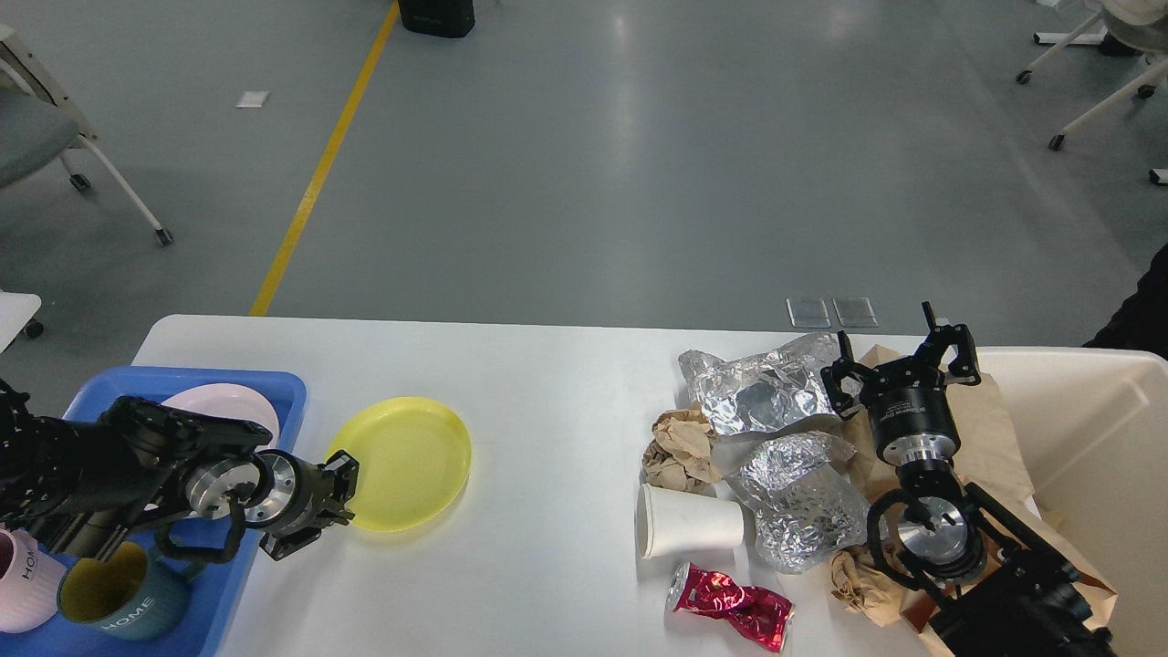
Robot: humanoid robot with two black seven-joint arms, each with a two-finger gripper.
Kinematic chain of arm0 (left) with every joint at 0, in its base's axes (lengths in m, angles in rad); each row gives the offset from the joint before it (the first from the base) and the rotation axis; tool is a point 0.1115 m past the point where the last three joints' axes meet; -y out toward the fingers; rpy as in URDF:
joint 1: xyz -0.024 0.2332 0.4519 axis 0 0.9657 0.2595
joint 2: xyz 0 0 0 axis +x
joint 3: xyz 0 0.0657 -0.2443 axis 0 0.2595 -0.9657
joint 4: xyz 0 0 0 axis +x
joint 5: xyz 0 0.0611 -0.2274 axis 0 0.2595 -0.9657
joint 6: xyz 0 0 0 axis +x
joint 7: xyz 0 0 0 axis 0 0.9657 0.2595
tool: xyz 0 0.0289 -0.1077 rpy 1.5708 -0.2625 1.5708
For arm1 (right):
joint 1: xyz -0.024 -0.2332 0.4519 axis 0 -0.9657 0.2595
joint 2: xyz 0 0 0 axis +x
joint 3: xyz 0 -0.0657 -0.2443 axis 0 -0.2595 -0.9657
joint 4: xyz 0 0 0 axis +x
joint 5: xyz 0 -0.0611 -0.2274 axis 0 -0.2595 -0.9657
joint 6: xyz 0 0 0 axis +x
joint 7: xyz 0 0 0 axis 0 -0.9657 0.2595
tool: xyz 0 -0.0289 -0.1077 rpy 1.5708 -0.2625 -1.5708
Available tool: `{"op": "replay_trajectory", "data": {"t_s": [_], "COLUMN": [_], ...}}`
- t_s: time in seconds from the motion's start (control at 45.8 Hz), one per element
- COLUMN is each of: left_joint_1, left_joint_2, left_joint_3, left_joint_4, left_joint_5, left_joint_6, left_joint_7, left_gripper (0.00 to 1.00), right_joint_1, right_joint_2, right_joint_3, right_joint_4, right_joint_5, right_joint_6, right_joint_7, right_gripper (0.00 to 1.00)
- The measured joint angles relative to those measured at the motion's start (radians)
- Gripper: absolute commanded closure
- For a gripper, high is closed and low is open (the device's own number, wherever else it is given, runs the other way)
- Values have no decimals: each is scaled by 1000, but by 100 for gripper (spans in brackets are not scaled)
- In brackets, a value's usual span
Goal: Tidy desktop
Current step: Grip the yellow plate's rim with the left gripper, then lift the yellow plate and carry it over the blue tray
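A: Here, the white tabletop (547, 383) fills the lower view, a blue tray (274, 388) overhanging its near-left corner. What is the left gripper (339, 488) doing?

B: It sits at the yellow plate (406, 461), fingers at the plate's left rim. Whether they clamp the rim or only touch it cannot be told from this view.

A: And the tray?

B: It holds a pink plate (224, 401), a teal mug (114, 602) marked HOME, and a pink mug (23, 584) at the left edge.

A: The right side?

B: Litter lies near the right edge: two crumpled foil sheets (776, 392), crumpled brown paper (680, 447), a white paper cup (689, 522) on its side, and a crushed red can (730, 613) toward the near edge. A cream bin (1095, 420) stands beyond the right edge.

A: The right gripper (899, 360)?

B: Raised over a brown paper bag (995, 438) near the far-right corner, fingers spread apart, holding nothing.
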Motion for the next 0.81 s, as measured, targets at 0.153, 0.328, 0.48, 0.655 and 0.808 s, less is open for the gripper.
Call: {"op": "replay_trajectory", "data": {"t_s": [0.153, 0.328, 0.48, 0.655, 0.808], "left_joint_1": [-3, -96, -281, -505, -770], "left_joint_2": [0, 24, 79, 117, 132], "left_joint_3": [5, 36, 113, 229, 371], "left_joint_4": [-3, -83, -221, -354, -484], "left_joint_5": [0, 0, 0, 0, -5], "left_joint_6": [2, -2, -8, -98, -216], "left_joint_7": [1, 31, 53, 58, 38], "left_gripper": [100, 100, 100, 100, 100], "right_joint_1": [0, 0, 0, 0, 0], "right_joint_2": [0, 0, 0, 0, 0], "right_joint_3": [0, 0, 0, 0, 0], "right_joint_4": [0, 0, 0, -1, 0], "right_joint_5": [0, 0, 0, 0, 0], "right_joint_6": [0, 0, 0, 0, 0], "right_joint_7": [0, 0, 0, 0, 0], "right_gripper": [0, 0, 0, 0, 0]}}
